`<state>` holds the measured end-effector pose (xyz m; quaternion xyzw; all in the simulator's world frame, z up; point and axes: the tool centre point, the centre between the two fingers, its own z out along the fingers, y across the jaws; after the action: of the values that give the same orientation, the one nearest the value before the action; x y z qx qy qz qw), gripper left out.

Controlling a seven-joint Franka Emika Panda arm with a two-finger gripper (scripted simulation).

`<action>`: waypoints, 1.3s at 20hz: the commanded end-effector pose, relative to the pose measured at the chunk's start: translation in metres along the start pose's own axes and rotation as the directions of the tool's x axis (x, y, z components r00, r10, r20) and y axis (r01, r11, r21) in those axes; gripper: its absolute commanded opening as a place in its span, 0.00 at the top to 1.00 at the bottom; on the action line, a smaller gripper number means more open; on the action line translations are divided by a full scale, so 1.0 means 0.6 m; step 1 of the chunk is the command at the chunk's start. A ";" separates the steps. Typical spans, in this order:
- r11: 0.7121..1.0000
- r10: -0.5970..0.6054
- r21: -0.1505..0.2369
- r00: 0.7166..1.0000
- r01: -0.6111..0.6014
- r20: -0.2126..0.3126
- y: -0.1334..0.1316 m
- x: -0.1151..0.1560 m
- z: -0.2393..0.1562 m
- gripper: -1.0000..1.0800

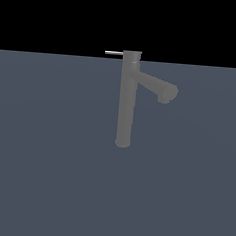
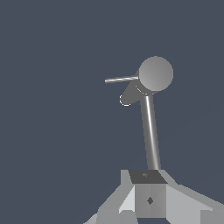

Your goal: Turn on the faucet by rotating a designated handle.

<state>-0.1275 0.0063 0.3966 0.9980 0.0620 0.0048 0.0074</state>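
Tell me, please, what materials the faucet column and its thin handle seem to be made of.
The faucet looks like matte grey metal or plastic: flat shading in the exterior view, a narrow highlight along the spout in the wrist view. The handle looks like brighter, polished silver metal. Being renders, neither is certain.

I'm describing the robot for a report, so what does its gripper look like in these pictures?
Only parts show. In the wrist view the gripper is blocky and faceted, in light and mid grey, with a darker top face and small dark diamond marks. The exterior view shows just a grey sliver at the top edge. No cables visible.
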 end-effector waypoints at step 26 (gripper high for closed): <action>0.993 -0.114 0.017 0.993 0.114 0.007 -0.019 0.224 0.164 1.00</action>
<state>0.0032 0.0324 0.2999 0.9930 0.1179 -0.0004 -0.0001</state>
